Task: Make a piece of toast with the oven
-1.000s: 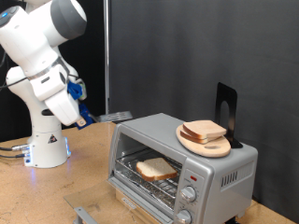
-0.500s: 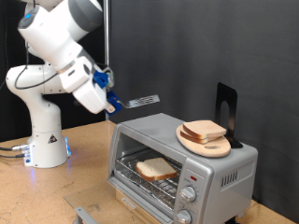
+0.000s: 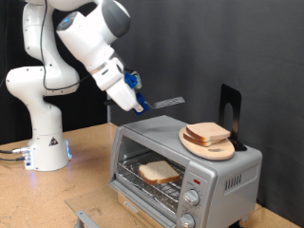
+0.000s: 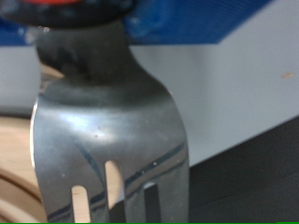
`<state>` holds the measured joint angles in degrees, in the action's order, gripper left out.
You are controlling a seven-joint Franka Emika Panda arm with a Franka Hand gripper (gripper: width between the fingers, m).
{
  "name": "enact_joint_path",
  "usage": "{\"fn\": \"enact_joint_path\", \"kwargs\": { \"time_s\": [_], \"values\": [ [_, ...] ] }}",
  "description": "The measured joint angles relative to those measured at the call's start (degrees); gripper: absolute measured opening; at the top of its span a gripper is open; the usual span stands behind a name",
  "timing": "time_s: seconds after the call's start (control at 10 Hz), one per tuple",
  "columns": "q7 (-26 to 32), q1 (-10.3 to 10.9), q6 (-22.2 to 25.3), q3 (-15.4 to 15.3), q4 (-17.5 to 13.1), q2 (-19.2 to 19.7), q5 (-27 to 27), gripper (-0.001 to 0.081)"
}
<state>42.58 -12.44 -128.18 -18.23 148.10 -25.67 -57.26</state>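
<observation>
Toast [image 3: 159, 171] sits on the rack inside the open oven [image 3: 187, 169], and the gripper [image 3: 136, 95], holding a metal spatula [image 3: 168, 101], has swung right and now hangs above the oven top near the plate [image 3: 208, 144] of bread.

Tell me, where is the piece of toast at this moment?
In the exterior view, the piece of toast lies on the wire rack inside the open oven, at the lower middle, below the wooden plate on top.
</observation>
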Motion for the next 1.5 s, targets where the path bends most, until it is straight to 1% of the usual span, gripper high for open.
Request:
{"fn": "enact_joint_path", "kwargs": {
  "time_s": [0.3, 0.4, 0.6, 0.8, 1.0, 1.1, 1.2, 1.3, 1.4, 1.5],
  "values": [
    [-3.1, 2.2, -6.0, -5.9, 1.1, 0.1, -3.6, 0.0392],
    [-4.2, 2.6, -8.1, -8.0, 1.4, 0.4, -4.1, 0.0392],
    [-5.3, 2.7, -12.0, -11.2, 1.8, 1.9, -4.7, 0.0392],
    [-5.3, 2.7, -14.5, -13.0, 2.0, 3.9, -5.9, 0.0392],
    [-5.1, 2.7, -15.6, -13.9, 2.0, 5.4, -6.6, 0.0392],
    [-4.8, 2.7, -15.7, -14.0, 2.1, 5.7, -7.1, 0.0503],
    [-4.5, 2.7, -15.5, -14.0, 2.1, 5.7, -7.6, 0.0503],
    [-4.1, 2.7, -15.1, -14.0, 2.1, 5.6, -8.1, 0.0652],
    [-3.7, 2.7, -14.3, -13.7, 2.1, 5.4, -8.5, 0.0652],
    [-2.9, 2.7, -13.2, -13.2, 2.2, 4.9, -9.1, 0.0781]
  ]
}}
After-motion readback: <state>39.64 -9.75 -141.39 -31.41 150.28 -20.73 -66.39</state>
